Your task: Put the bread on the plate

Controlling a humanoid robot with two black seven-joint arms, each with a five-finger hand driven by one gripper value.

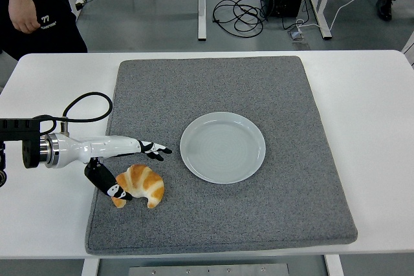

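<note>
The white surface (45,237) takes up most of the room in front of me, and a big grey mat (259,88) covers its middle. On the mat, a little right of centre, sits a pale round plate (222,147) with nothing on it. At the far left corner a person (35,8) in dark clothes stands behind the surface, one hand hanging by the side. The left arm reaches in low from the left edge, white forearm with a black cable looped above it. Its robot hand (126,169) is spread, not gripping: the long fingers (155,149) stretch out just above the bread (139,185), and the thumb lies against the bread's left end. The bread, a golden croissant, rests on the mat's near-left part, well left of the plate and apart from it.
</note>
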